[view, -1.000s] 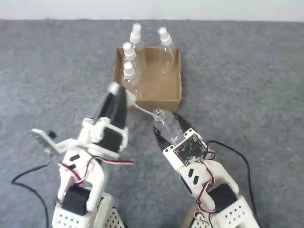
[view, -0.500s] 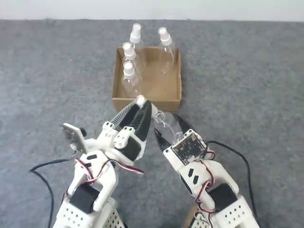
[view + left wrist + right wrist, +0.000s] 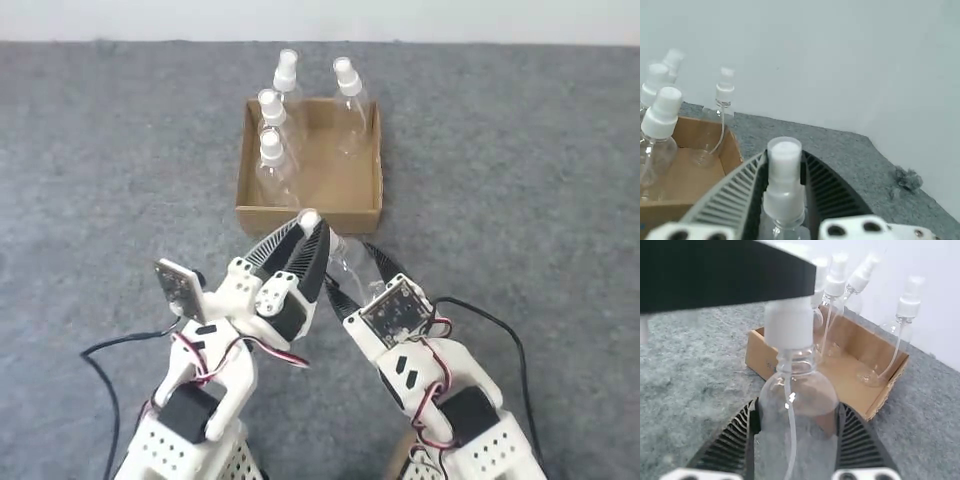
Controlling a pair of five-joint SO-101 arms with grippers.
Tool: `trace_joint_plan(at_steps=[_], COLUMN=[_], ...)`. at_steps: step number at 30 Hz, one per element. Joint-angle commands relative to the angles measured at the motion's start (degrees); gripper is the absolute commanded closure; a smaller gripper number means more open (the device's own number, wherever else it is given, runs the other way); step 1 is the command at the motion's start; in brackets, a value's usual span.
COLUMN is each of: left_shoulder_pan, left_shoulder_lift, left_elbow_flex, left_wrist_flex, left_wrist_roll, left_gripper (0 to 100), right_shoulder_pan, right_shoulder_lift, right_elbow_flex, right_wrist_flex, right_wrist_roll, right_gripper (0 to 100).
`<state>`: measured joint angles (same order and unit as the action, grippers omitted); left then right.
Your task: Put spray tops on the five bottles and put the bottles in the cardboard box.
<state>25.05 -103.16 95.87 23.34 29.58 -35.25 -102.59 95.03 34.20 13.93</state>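
My right gripper is shut on a clear bottle standing just in front of the cardboard box. My left gripper is shut on a white spray top directly over that bottle's neck. In the right wrist view the spray top sits on the bottle's neck, its tube hanging inside, with the left gripper's dark body above. The left wrist view has the spray top upright between the ribbed fingers. Several capped bottles stand in the box.
The box lies straight ahead of both arms on grey carpet. The capped bottles cluster along its left side and far edge; the near right part of the box floor is bare. Open carpet lies on either side.
My left arm has swung right from beside the box, carrying the spray top to the held bottle's neck. The right arm and its bottle have stayed put.
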Motion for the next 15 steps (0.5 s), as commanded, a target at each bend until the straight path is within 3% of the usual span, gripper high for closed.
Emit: trace_joint_plan(at_steps=[1,15], left_shoulder_pan=[0.8,0.8], left_shoulder_lift=[-1.1,-1.1], left_elbow_flex=[0.4,0.6], left_wrist_flex=[-1.5,1.1], left_wrist_roll=[-2.7,-3.1], left_gripper=[99,89], right_shoulder_pan=[-0.4,-0.4], right_shoulder_lift=[-1.4,-1.4], right_elbow_flex=[1.2,1.3], right_wrist_flex=[-0.1,-0.1], right_wrist_roll=[0.8,0.8], right_gripper=[99.1,99.1])
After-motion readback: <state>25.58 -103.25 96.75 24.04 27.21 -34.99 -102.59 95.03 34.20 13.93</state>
